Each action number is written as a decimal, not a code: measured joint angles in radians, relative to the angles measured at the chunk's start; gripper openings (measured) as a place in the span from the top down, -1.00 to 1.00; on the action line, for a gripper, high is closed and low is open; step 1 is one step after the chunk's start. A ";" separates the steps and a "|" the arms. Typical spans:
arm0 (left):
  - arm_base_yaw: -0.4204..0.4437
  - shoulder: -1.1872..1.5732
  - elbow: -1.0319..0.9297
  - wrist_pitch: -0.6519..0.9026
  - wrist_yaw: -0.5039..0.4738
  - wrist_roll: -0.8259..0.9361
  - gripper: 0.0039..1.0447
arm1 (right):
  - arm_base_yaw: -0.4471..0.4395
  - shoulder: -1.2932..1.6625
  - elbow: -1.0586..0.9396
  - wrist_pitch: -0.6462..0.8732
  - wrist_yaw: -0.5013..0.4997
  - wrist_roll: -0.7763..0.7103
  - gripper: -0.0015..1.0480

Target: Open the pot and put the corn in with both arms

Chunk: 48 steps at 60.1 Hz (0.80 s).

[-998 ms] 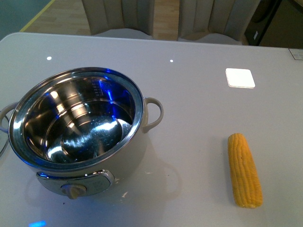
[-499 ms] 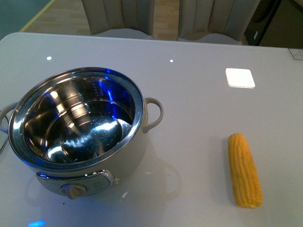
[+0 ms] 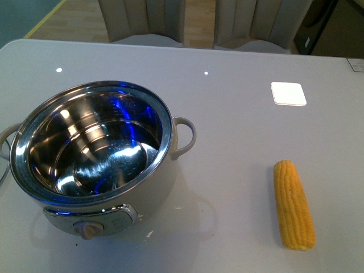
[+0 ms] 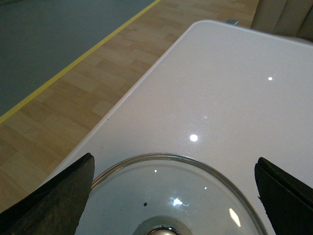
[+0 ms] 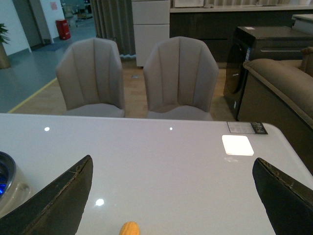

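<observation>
The cream-white pot [image 3: 91, 153] stands open at the front left of the table, its steel inside bare, dial knob [image 3: 89, 229] facing me. The yellow corn [image 3: 293, 203] lies on the table at the front right, lengthwise away from me. Neither gripper shows in the front view. In the left wrist view my left gripper [image 4: 173, 196] is open, its jaws wide apart above the glass lid [image 4: 171, 196], which lies flat on the table near the table's edge. In the right wrist view my right gripper [image 5: 171, 200] is open above the table, with the corn's tip [image 5: 129, 228] below it.
A white square pad [image 3: 288, 93] lies at the back right of the table. Two beige chairs [image 5: 137, 78] stand behind the table's far edge. The pot's rim [image 5: 6, 181] shows in the right wrist view. Wood floor [image 4: 58, 103] lies beyond the table's edge.
My left gripper has opened and risen, and the blue reflections inside the pot have shifted. Pot and corn have not moved.
</observation>
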 joint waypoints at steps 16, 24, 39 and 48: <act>0.029 -0.422 -0.169 -0.248 0.134 -0.002 -0.87 | 0.000 0.000 0.000 0.000 0.000 0.000 -0.83; 0.063 -0.672 -0.228 -0.406 0.187 -0.013 -0.87 | 0.000 0.000 0.000 0.000 0.000 0.000 -0.83; 0.065 -1.019 -0.321 -0.582 0.218 -0.072 -0.87 | 0.000 0.000 0.000 0.000 0.000 0.000 -0.83; 0.049 -1.084 -0.380 -0.534 0.285 -0.091 -0.78 | 0.000 0.000 0.000 0.000 0.000 0.000 -0.83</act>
